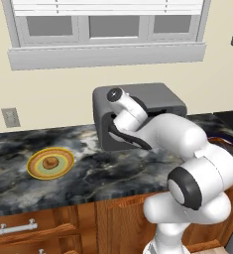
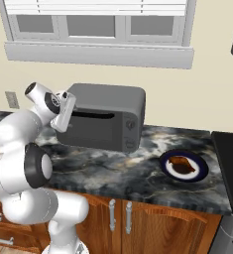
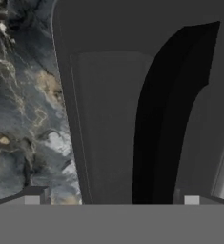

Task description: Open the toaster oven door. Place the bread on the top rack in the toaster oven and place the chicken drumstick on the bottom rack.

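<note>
A large dark grey boxy toaster oven (image 2: 105, 116) sits at the far side of a black-and-grey marbled stone counter (image 2: 138, 171), its wide dark grey windowed door (image 2: 93, 131) shut and the long thin black handle (image 3: 173, 109) looming close ahead of the white arm's two-finger gripper (image 3: 111, 200), whose jaws stand wide with nothing between them. The small round tan-brown bread (image 1: 50, 162) waits on a yellow-green plate (image 1: 50, 163) to the left, the dark reddish-brown chicken drumstick (image 2: 181, 163) on a dark blue plate (image 2: 183, 165) to the right. Should the fingers close off-centre on the slim bar, they could slip off and leave the door unopened.
</note>
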